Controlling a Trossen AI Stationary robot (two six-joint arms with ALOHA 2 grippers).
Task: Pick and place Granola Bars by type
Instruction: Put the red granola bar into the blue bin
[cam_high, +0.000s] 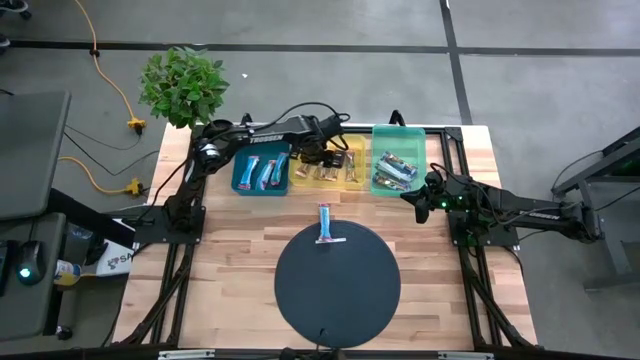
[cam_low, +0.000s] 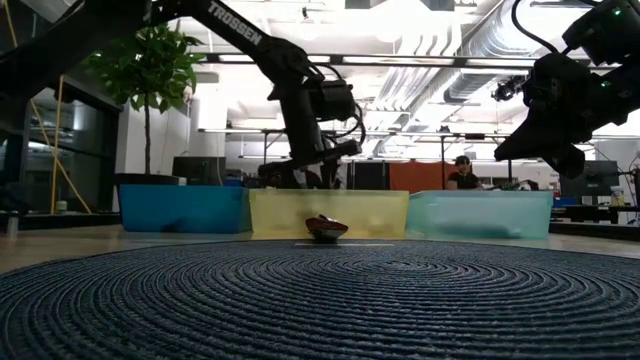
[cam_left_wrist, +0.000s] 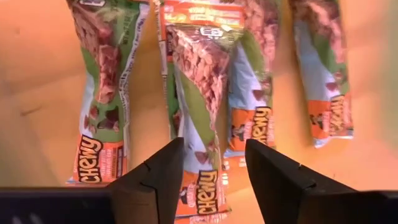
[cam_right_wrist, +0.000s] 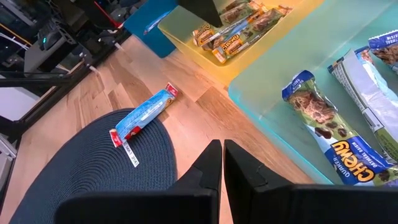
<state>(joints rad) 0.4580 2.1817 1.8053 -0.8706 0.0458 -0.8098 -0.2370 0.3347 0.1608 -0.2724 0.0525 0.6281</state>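
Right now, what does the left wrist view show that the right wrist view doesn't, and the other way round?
Only the left wrist view: both fingers of the left hand, apart, over the wrapped green-and-orange Chewy granola bars lying side by side on the floor of the yellow plastic tray.

Only the right wrist view: the shut right hand, the blue-wrapped bar lying across the edge of the round dark woven mat, the wooden table, the pale green tray holding silvery Chewy bars, and a corner of the blue tray.

Both: the yellow tray with its bars, and part of the left hand.
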